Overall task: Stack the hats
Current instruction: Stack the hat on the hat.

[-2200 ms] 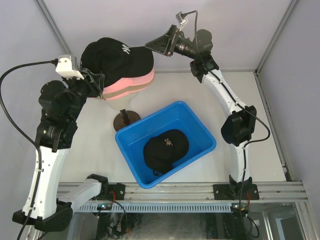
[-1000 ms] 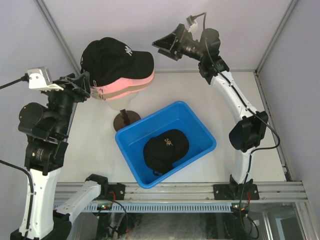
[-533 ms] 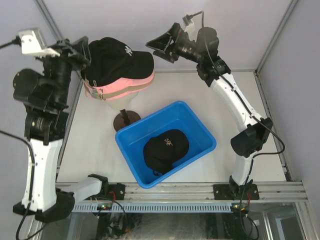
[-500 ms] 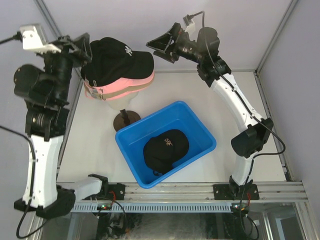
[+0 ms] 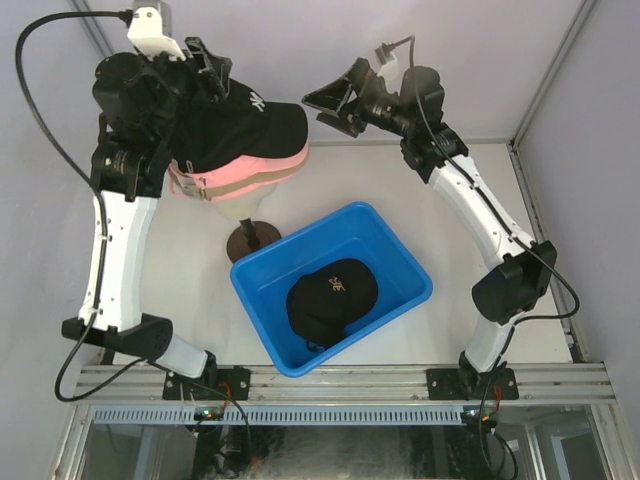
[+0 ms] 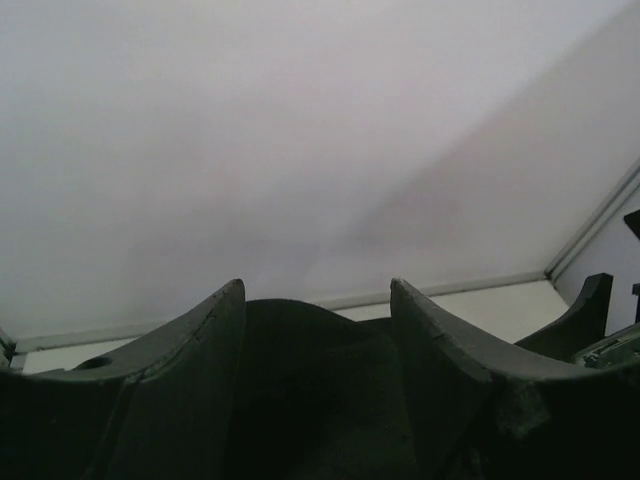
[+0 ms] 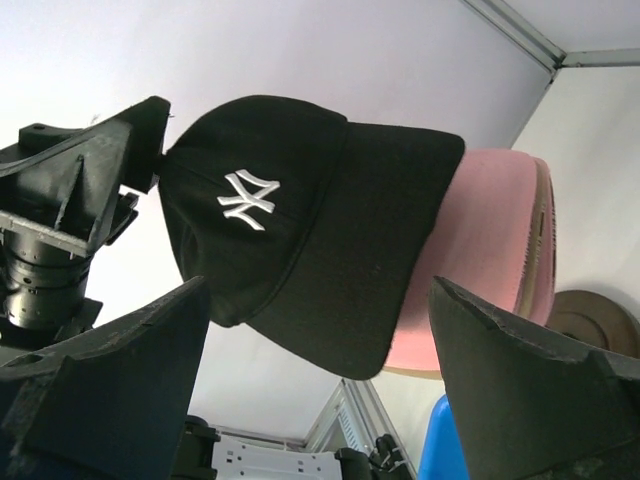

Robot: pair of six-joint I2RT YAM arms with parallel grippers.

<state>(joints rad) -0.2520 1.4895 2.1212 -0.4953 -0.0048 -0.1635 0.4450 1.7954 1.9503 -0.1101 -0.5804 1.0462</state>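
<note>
"Black cap with the white letters [image 5: 240,115]; where is it from the left gripper [image 5: 215,75]?" asks Mia.

"Right at its fingers [image 6: 170,390]; they sit at the back of that cap, and the brim points away from them, over to the right gripper [image 5: 318,108]; the cap is on top of the pink cap [image 5: 275,162] and the tan cap [image 5: 215,187], all on the dummy head [image 5: 245,207]," says Tom.

"Is the left one holding it?"

"I cannot tell; its two fingers are apart and dark cloth fills the space between them; it may be squeezing, it may be loose."

"And the right one?"

"Wide open, nothing in it; the brim is in front of it, not touching."

"Which hat is not stacked yet?"

"The black cap with the orange mark [image 5: 333,293]; it lies in the blue bin [image 5: 400,262], well below both grippers; from the right gripper it is down and back toward where the arms are bolted; from the left one it is down and off to the side, past the dummy head."

"Which way does it lie?"

"Brim away from the arms, round part toward them and a little to the left; so its long way runs front to back, a bit slanted."

"Who should get it?"

"The right arm, I guess; it is nearer and its fingers are free; it has to drop into the bin."
</note>
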